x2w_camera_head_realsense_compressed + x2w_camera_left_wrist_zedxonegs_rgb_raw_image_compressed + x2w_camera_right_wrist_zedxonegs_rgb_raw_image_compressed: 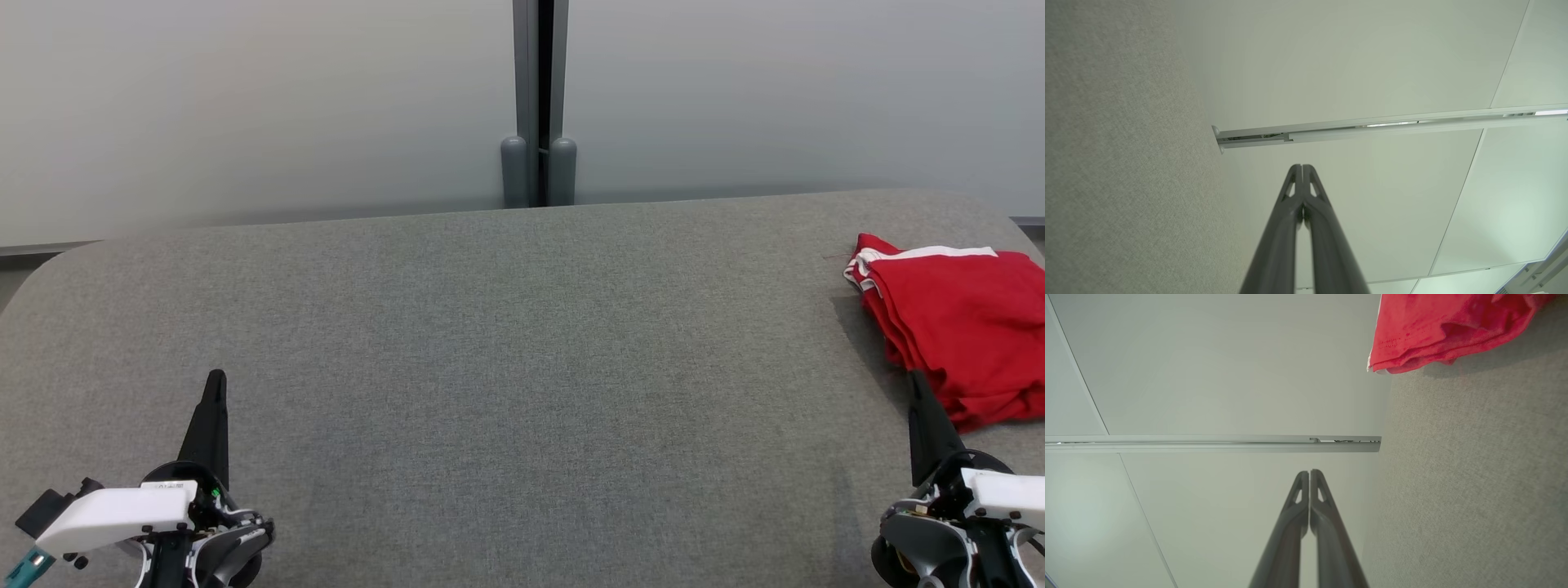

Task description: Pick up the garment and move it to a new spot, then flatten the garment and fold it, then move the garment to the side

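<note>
red garment [963, 327] beside right gripper [914, 377], jaws together

A wide table [506, 351], covered all over in grey woven fabric, spans the head view from side to side; it may be a padded bench instead, as its underside and legs are out of sight. Its two far corners are rounded and the cloth lies smooth, with only faint darker patches. At the far right, near the rim, a red garment [959, 327] with white trim lies directly on the fabric, folded into a loose stack of several layers, its right part cut off by the picture edge.
</note>
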